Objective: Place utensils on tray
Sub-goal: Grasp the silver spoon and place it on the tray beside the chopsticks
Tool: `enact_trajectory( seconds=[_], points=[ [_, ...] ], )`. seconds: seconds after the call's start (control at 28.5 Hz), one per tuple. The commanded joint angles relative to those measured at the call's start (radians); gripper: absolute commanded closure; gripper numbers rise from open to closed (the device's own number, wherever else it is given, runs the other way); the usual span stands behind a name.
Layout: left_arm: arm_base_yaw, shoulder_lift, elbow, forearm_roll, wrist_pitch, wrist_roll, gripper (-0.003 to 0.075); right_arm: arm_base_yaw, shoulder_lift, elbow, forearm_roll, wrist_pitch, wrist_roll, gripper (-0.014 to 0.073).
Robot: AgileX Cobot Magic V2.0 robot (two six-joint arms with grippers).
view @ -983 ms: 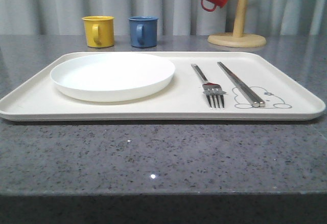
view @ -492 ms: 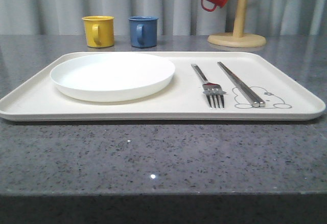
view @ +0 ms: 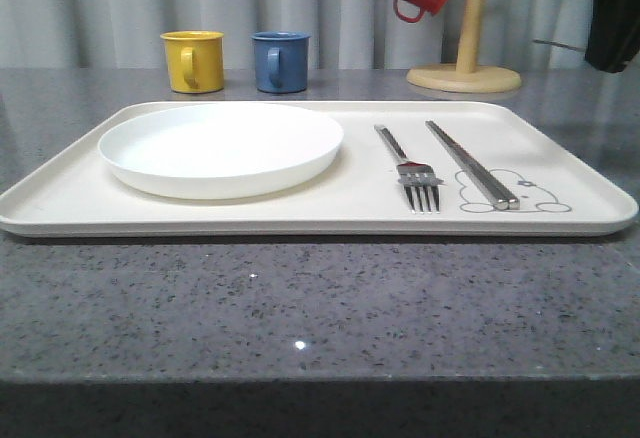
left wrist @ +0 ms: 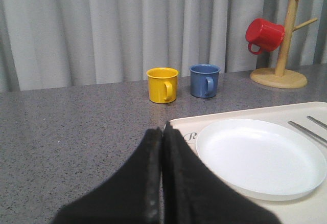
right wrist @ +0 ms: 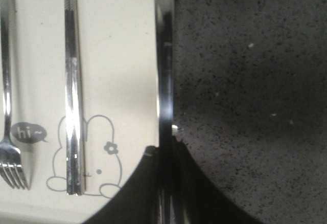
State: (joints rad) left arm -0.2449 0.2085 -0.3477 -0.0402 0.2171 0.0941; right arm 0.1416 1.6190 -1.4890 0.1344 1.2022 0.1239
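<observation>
Currently your right gripper (right wrist: 164, 183) is clamped on a slim steel utensil (right wrist: 164, 70), held above the right rim of the cream tray (view: 330, 213). Your left gripper (left wrist: 162, 147) is pressed closed with nothing in it. On the tray, the fork (view: 408, 167) and chopsticks (view: 471, 163) lie side by side, right of the white plate (view: 220, 146).

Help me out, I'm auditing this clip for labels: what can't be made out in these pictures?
Steel utensil in the right claw: right wrist view; far end cut off by the picture edge, near end hidden by the claw, so its type is unclear.
Script word on the tray: left wrist view; mostly hidden by the shut left claw.
Mug tree: front view; top cut off by the edge.
</observation>
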Motion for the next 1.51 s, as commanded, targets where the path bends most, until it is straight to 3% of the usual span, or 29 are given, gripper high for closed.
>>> enact_trajectory(
  seconds=[0.0,0.53,1.23,1.33,1.47],
  points=[
    [0.000,0.009,-0.026,-0.009,-0.083,-0.010,0.0738,0.017,-0.048,-0.033,0.006,-0.027,0.014,0.0613],
    [0.000,0.009,-0.026,-0.009,-0.083,-0.010,0.0738,0.040,0.050,-0.033,0.111,-0.091,0.039,0.0613],
    [0.000,0.009,-0.026,-0.009,-0.083,-0.010,0.0738,0.040,0.157,-0.029,0.055,-0.140,0.107,0.0609],
    [0.000,0.009,-0.026,-0.009,-0.083,-0.010,0.0738,0.040,0.157,-0.029,0.055,-0.140,0.107,0.0580],
    [0.000,0.009,-0.026,-0.009,-0.083,-0.010,0.0738,0.040,0.157,-0.029,0.055,-0.140,0.107,0.0481]
  ],
)
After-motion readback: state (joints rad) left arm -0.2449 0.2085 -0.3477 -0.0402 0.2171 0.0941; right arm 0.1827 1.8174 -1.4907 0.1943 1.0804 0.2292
